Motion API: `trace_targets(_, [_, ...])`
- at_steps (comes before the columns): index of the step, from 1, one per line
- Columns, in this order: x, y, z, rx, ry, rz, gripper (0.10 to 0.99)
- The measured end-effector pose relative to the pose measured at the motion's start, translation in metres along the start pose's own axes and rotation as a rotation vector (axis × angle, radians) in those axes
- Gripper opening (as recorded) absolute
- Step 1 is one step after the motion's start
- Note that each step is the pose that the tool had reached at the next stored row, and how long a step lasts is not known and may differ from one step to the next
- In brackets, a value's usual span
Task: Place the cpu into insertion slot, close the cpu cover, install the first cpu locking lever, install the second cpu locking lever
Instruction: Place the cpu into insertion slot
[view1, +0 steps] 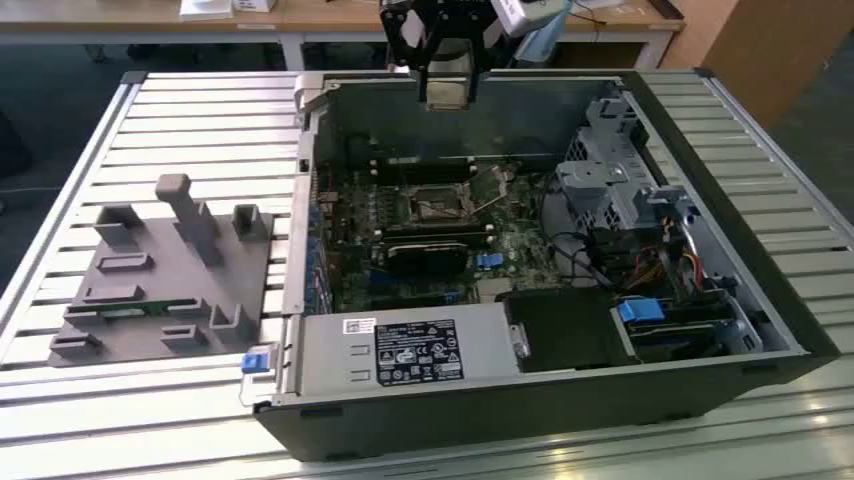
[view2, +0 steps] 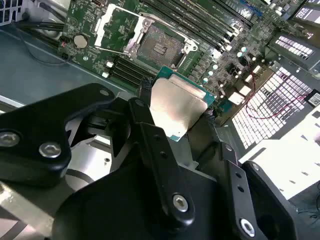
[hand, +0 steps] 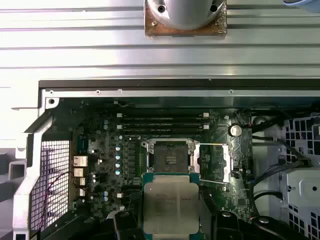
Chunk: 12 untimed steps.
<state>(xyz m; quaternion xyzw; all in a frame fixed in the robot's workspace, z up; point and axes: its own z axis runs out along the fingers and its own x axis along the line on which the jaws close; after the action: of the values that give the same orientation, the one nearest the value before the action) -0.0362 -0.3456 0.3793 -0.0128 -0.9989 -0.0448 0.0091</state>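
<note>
My gripper (view1: 445, 88) hangs over the far rim of the open computer case, shut on the cpu (view1: 447, 92). In both wrist views the cpu (view2: 175, 107) (hand: 170, 202) is a flat grey square on a green backing, clamped between the black fingers (view2: 150, 130). Well below it, the insertion slot (view1: 434, 208) (view2: 160, 47) (hand: 170, 157) lies bare on the green motherboard. The cpu cover (view2: 117, 27) (hand: 212, 160) is swung open to one side of the slot. Thin locking levers (hand: 212, 182) stand free beside it.
The case walls (view1: 534, 400) ring the board. A black card (view1: 427, 250), a power supply (view1: 400, 350) and a drive cage (view1: 614, 180) with cables crowd the slot. A grey fixture block (view1: 167, 280) sits on the slatted table (view1: 200, 120) at the exterior view's left.
</note>
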Motion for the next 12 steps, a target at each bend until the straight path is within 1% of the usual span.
trace_targets(7, [0.0,0.0,0.0,0.0,-0.0002,0.003,0.541])
trace_targets(12, [0.0,0.0,0.0002,0.001,-0.0033,0.038,0.541])
